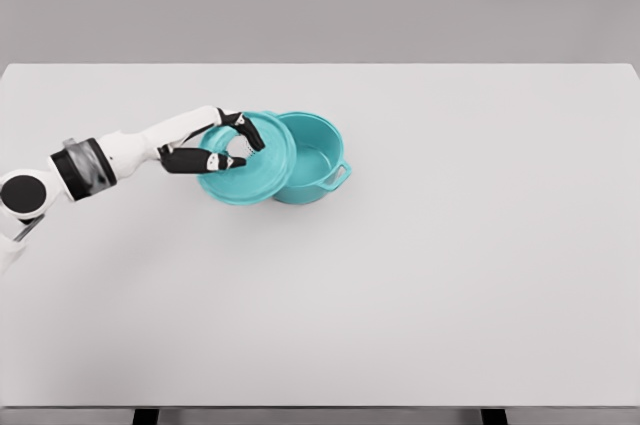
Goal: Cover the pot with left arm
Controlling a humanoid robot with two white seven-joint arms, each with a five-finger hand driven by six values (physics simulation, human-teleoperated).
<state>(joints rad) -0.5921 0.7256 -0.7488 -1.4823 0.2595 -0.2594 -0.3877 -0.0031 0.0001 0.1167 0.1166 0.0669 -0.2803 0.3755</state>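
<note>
The table [450, 275] is a broad pale slab that fills most of the head view, bare apart from the cluster left of its middle; nothing else lies on it, so I judge nothing stands between the lid and its seat. The left arm [110, 160] comes in from the left edge and stretches rightward across the surface, presumably so that the hand can carry its load over the vessel without the forearm crossing the opening. The pot [312, 160] is a teal, open-topped vessel standing upright on the table, its inside showing and one side handle jutting toward the lower right; its mouth is still largely uncovered. The lid [240, 167], of the same teal, is held tilted, its face turned toward the camera, overlapping the pot's left rim rather than lying flat on it; whether its edge touches the rim I cannot tell. That tilt probably follows from a grip taken from the side; it would need levelling and a shift to the right before it could seat. The left hand [220, 145] has its dark fingers [195, 160] curled and pinching around the knob at the lid's centre, thumb below and the others arching over. The right arm does not show.
</note>
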